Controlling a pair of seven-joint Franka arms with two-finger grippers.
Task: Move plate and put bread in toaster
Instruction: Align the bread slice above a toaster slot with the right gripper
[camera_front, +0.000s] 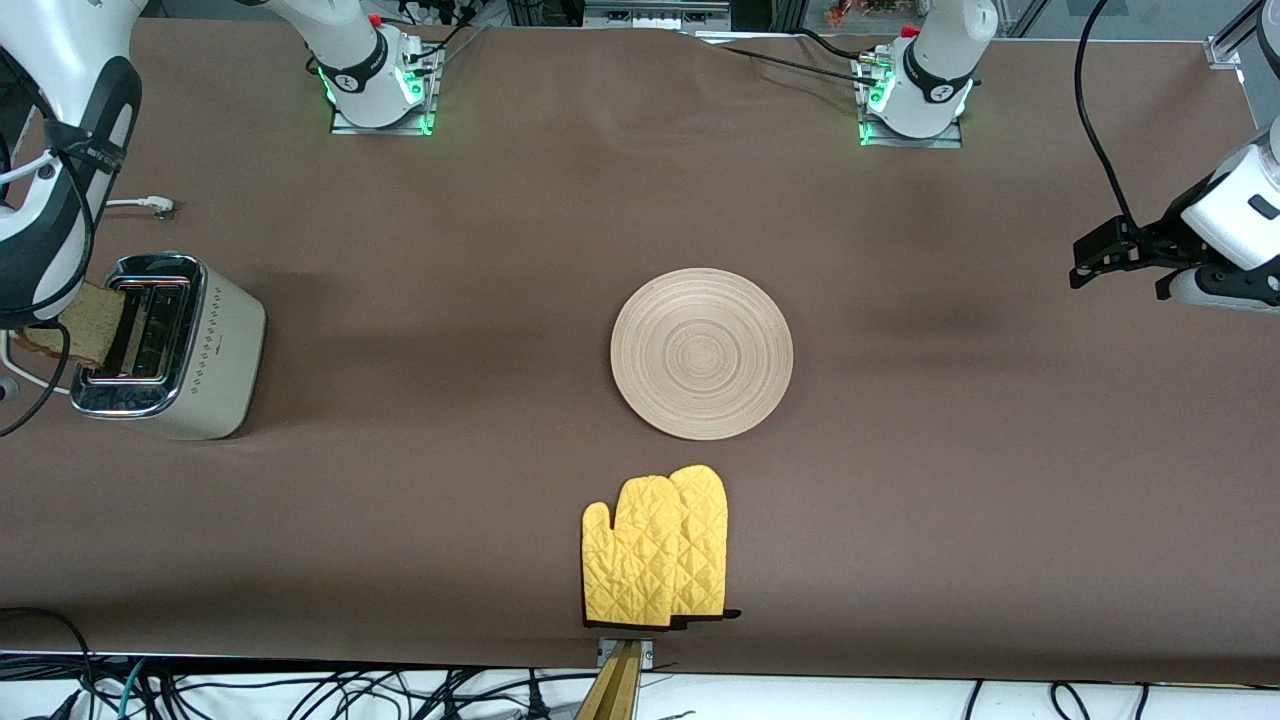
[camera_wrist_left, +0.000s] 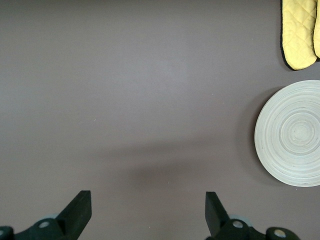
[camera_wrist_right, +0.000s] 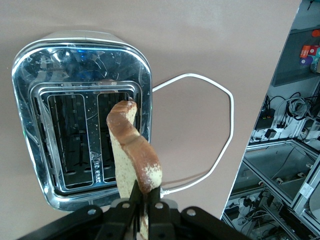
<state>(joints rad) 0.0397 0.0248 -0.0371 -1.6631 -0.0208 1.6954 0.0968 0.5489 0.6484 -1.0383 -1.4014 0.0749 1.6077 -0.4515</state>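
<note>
Nearest the front camera lies a pair of yellow quilted oven mitts (camera_front: 655, 548), flat at the table's edge and playing no part here. Just farther from that camera sits the plate (camera_front: 701, 352), bare and flat in the middle of the brown table (camera_front: 450, 500), only a little way from the mitts, so the plate step looks finished and the bread step is the one in hand. At the right arm's end of the table stands the toaster (camera_front: 165, 345), upright, its chrome top and two slots facing up, its white cord (camera_wrist_right: 220, 145) looping off beside it. The right gripper (camera_wrist_right: 145, 197) is over the toaster's outer edge, clenched on one end of the bread (camera_wrist_right: 131, 150), which hangs on edge with its free end just above the slot nearer the cord; in the front view the slice (camera_front: 70, 330) leans at a slant and is not yet inside. The next move, as I judge it, calls for squaring the slice with that slot, lowering it straight and only then letting go; a tilted slice could catch on the chrome rim. The left gripper (camera_wrist_left: 145, 212) waits with its fingers spread, over bare table at the left arm's end.
</note>
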